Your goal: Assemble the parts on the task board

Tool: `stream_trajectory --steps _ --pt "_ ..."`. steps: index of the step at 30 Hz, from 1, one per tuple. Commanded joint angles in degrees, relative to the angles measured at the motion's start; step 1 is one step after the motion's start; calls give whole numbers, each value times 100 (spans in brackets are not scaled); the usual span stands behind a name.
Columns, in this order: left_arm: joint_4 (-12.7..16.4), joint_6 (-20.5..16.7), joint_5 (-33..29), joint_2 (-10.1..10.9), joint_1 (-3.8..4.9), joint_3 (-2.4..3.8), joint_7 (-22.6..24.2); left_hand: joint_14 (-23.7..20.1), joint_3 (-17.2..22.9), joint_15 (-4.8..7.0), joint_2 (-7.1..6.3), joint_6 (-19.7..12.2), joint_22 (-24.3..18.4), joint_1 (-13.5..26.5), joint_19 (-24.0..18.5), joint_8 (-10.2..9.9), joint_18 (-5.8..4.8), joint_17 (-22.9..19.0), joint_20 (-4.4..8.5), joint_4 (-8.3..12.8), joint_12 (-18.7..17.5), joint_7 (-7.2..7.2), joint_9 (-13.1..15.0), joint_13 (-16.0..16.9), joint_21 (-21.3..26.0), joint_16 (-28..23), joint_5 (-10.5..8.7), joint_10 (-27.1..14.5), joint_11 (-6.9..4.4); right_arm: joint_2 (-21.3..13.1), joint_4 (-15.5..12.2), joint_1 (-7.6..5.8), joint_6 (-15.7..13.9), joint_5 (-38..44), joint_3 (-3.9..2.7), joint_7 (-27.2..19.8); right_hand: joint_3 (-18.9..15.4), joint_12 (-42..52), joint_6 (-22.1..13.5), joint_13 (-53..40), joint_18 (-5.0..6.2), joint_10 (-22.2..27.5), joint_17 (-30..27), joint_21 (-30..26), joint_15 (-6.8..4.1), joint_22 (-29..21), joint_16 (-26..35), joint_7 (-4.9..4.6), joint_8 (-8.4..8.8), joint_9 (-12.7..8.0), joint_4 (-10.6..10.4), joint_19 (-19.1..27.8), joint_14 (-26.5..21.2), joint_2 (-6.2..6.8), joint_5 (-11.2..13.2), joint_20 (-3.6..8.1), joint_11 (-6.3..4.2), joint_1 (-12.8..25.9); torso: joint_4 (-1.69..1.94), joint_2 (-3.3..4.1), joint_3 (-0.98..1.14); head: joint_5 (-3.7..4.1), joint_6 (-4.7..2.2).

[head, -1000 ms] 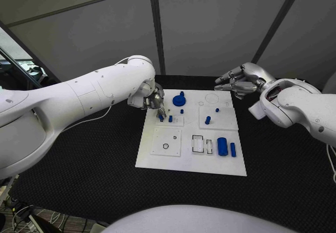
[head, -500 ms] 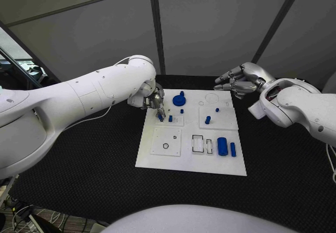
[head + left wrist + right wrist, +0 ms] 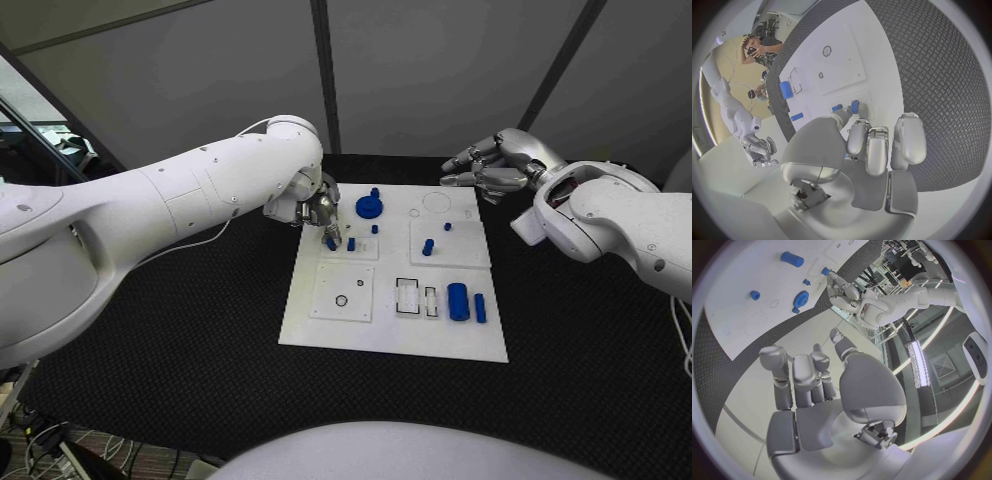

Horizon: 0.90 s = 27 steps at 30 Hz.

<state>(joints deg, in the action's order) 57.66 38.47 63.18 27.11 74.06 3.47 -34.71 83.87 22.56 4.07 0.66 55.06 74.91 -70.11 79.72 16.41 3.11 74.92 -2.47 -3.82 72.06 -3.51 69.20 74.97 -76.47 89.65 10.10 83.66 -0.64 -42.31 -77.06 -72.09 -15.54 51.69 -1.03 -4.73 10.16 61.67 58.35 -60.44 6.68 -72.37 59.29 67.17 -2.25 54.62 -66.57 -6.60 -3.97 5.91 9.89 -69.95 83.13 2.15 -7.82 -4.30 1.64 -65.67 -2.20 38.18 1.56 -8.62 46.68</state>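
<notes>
Blue plastic, a short upright peg, stands in the small raised white oblong block at the upper left of the white task board, and just beside it the left hand has its fingertips lowered onto that same block, apparently pinching a second small blue peg; the wrist view shows blue between thumb and finger, though how firm the hold is I cannot tell. The step in hand looks like seating this peg in its hole. To do it well, the peg should be kept vertical, lined up over the hole before any downward push, and pressed straight along its axis; a tilt would jam it or nudge the neighbouring peg. Release should come only once it stands on its own, with the fingers parting sideways rather than lifting. Farther out on the board lie a blue gear-like disc, two small blue pegs on the right block, and a larger blue cylinder with a thin blue bar beside it. The right hand hovers off the board's far right corner, fingers loosely curled and apart, holding nothing.
</notes>
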Motion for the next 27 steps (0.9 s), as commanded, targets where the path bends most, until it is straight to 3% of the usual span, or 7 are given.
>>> stream_trajectory --steps 1,16,22,27 --pt "4 97 48 -8 11 -2 53 613 835 -37 51 -41 178 -17 -3 -35 90 1508 -17 857 10 -7 5 1006 -13 35 5 15 13 4 -4 -12 37 6 -4 -60 2 35 -43 -5 47 -29 8 -12 -14 7 20 12 25 8 11 -36 37 -40 -12 19 8 16 -6 0 0 -4 3" --pt "-36 133 49 -54 9 -22 64 613 843 -40 51 -41 177 -10 -7 -36 91 1508 -19 870 0 -9 4 1003 -10 35 2 11 15 17 1 -12 40 6 -4 -68 2 35 -43 -5 47 -29 8 -12 -14 7 20 12 25 8 11 -36 37 -40 -12 19 8 16 -6 2 2 -3 20" --pt "-87 90 65 -105 -1 -95 76 613 843 -40 51 -41 177 -10 -7 -36 91 1508 -19 870 0 -9 4 1003 -10 35 2 11 15 9 -11 -12 39 6 -4 -66 2 35 -43 -5 47 -29 8 -12 -14 7 20 12 25 8 11 -36 37 -40 -12 19 8 16 -8 9 -2 8 25" --pt "-128 -16 138 -126 -13 -119 101 613 852 -42 57 -42 177 -1 -11 -38 92 1508 -21 883 10 -12 3 1006 -8 35 -12 13 18 6 -16 -12 39 6 -4 -65 2 35 -43 -5 47 -29 8 -12 -14 7 20 12 25 8 11 -36 37 -40 -12 19 8 16 -5 4 0 11 36"
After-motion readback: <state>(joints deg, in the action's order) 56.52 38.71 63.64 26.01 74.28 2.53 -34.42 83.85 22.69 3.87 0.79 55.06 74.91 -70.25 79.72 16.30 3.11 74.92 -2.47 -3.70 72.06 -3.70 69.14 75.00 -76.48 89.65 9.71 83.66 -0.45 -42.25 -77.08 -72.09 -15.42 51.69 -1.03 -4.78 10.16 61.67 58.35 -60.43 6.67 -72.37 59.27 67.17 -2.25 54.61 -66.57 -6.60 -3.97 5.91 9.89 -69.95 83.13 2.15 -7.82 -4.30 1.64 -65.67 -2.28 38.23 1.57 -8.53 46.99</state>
